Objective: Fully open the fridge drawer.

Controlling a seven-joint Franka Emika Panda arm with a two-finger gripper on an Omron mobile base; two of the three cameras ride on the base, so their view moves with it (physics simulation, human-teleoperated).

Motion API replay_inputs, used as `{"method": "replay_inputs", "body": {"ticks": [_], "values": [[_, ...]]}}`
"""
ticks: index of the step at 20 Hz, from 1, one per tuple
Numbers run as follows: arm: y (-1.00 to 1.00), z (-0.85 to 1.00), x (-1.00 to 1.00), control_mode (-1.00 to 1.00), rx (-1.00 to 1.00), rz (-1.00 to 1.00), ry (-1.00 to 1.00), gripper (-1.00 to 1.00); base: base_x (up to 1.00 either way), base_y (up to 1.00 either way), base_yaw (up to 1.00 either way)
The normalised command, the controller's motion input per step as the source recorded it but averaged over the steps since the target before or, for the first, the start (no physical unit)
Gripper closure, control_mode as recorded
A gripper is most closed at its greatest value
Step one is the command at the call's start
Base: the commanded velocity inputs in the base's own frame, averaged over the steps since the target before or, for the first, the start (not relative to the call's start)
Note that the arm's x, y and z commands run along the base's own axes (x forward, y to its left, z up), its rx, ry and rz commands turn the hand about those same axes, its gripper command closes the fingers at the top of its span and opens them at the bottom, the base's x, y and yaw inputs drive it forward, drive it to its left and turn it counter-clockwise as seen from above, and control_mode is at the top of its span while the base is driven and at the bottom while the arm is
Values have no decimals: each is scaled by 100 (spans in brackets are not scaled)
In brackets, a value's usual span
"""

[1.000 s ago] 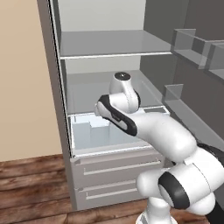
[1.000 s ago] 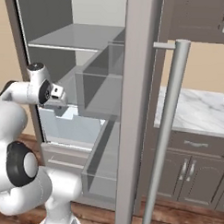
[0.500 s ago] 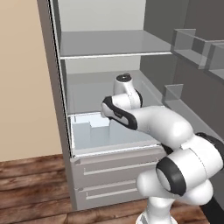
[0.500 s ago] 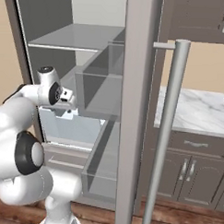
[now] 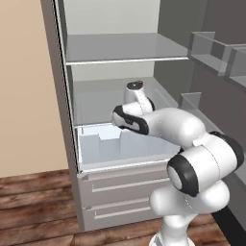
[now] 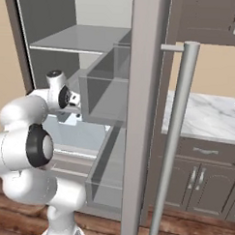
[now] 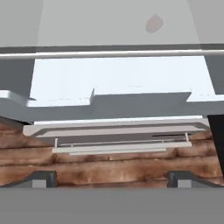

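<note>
The fridge (image 5: 57, 86) stands open in front of me, its top cut off by the edge of both base views. Its door (image 6: 144, 111) swings out to my right and hides much of the inside in the right base view; one long bar handle (image 6: 174, 136) runs down it. I count two glass shelves (image 5: 125, 48) inside, one above the other, and my own arm covers part of the lower one. Below them sits the fridge drawer (image 5: 103, 144), one pale blue-white bin with a stepped front wall, pulled partway out over two flat grey drawer fronts (image 5: 120, 185). My arm hides the drawer's right end in the left base view. In the hand view, the drawer (image 7: 113, 81) lies just below me, with wooden floor (image 7: 109, 164) past it. My pincer (image 7: 112, 177) hangs above the drawer with its tips (image 7: 43, 178) wide apart and nothing between them; from the base views I cannot make it out behind my wrist.
</note>
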Motion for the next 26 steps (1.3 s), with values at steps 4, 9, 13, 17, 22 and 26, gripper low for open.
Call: {"method": "replay_inputs", "body": {"ticks": [4, 9, 13, 17, 22, 26], "values": [[-3, -16, 38, -100, 0, -9, 0, -100, 0, 0, 0], [-17, -24, 43, -100, 0, -9, 0, -100, 0, 0, 0], [-21, -26, 35, -100, 0, -7, 0, -100, 0, 0, 0], [-25, -24, 27, -100, 0, -5, 0, -100, 0, 0, 0], [-41, -24, 5, -100, 0, -1, 0, -100, 0, 0, 0], [-25, -12, 5, -100, 0, 0, 0, -100, 0, 0, 0]]}}
